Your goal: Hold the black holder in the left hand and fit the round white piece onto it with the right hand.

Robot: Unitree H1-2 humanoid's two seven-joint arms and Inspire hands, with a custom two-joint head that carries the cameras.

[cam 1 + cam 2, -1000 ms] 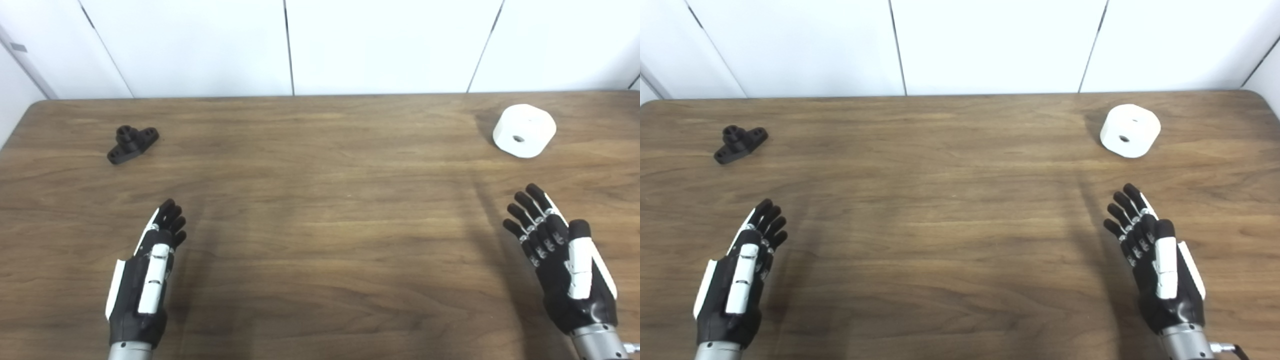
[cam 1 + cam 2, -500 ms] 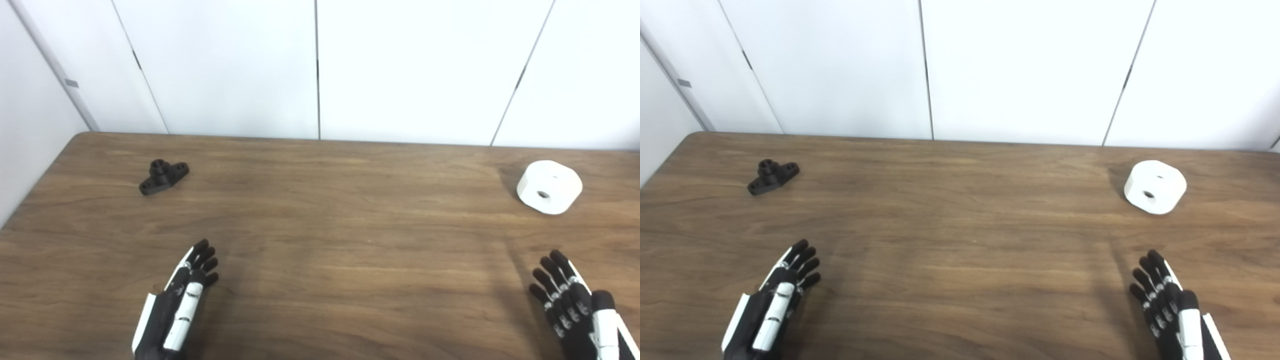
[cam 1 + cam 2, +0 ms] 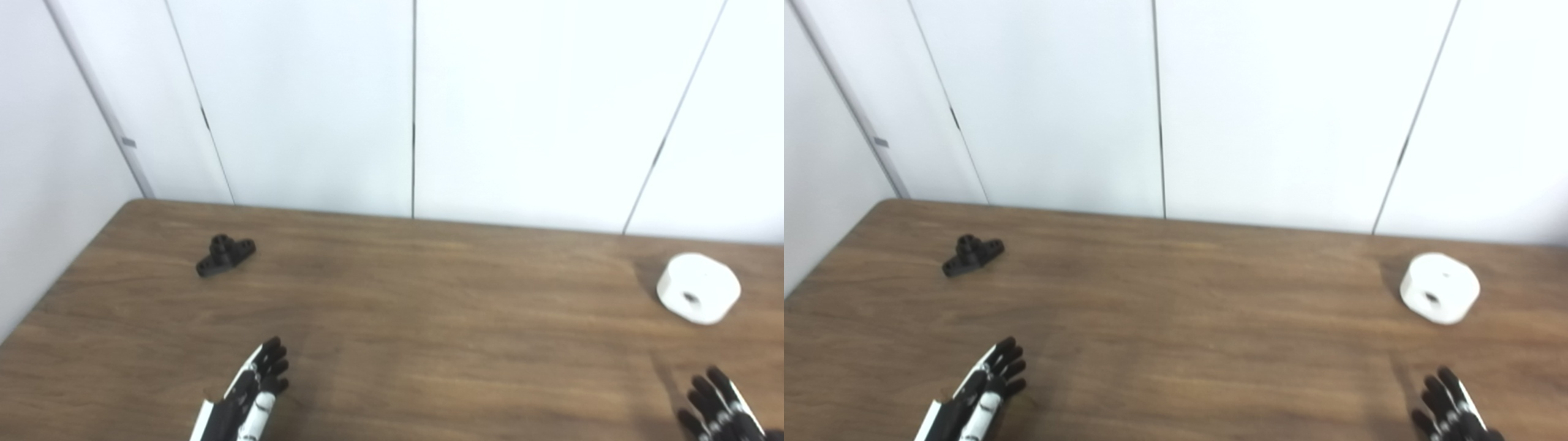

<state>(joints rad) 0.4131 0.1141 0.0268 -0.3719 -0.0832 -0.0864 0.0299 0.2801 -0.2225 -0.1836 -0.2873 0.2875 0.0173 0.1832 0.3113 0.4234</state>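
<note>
Black holder [image 3: 972,255] far left – round white piece [image 3: 1439,288] far right, well apart.

Two head-mounted views, side by side, looking forward and down across the wooden surface [image 3: 429,331] toward the white panelled wall [image 3: 306,104] behind its far edge. Set well back: far edge and left edge in frame, near edge cut off. Shared: nearly the whole surface and wall, shifted slightly sideways between views. Left hand [image 3: 971,401] and right hand [image 3: 1451,413] only partly in frame at the bottom edge. Right edge of the surface outside both views.
</note>
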